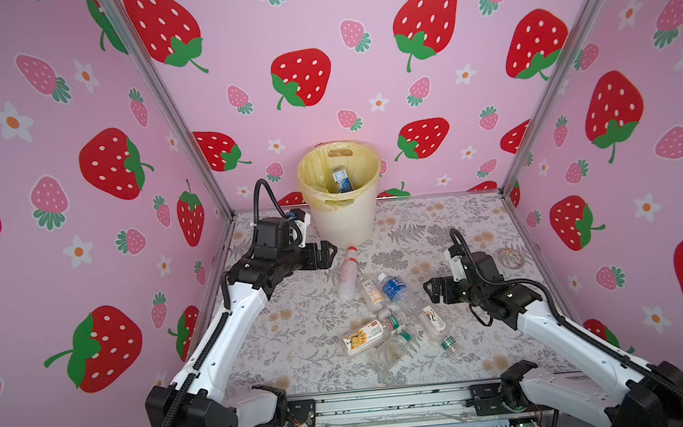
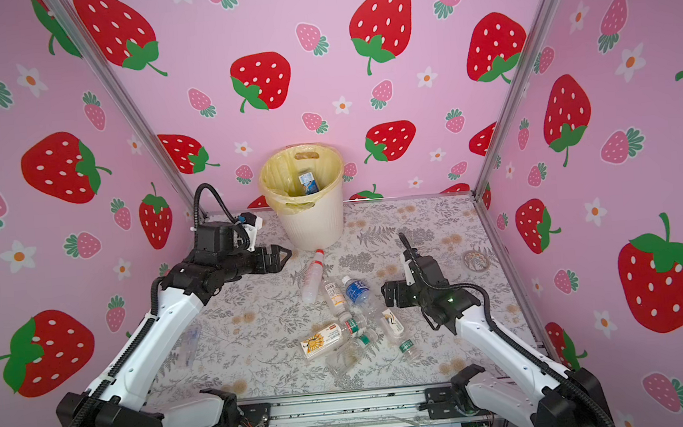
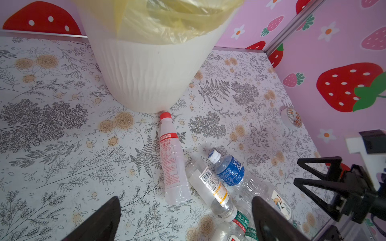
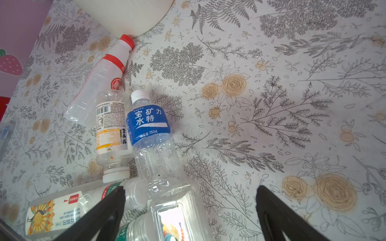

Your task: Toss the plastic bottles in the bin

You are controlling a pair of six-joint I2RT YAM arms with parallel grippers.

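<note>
The left gripper [image 1: 326, 252] hung empty with its jaws spread wide, near the foot of the bin [image 1: 344, 222]. The right gripper [image 1: 428, 292], equally wide and empty, hovered just beside the heap of bottles [image 1: 389, 315]. The likeliest trouble was the heap itself: the bottles lay touching and partly overlapping, so jaws closing on one could pinch a neighbour or send it rolling. They looked empty, smooth and thin-walled, so a squeeze might have crushed one or let it slip. Both arms reaching into the same cluster risked a knock. The bin stood tall against the back wall, so a low release could have struck its rim. Most of the loose bottles lay on their sides mid-table. A red-capped bottle [image 1: 348, 273] had its cap at the bin's base, with a blue-labelled bottle [image 1: 393, 289] and a sunflower-labelled bottle [image 1: 362, 338] nearer the front. One blue-and-white bottle [image 1: 341, 180] sat inside the yellow-lined bin.
</note>
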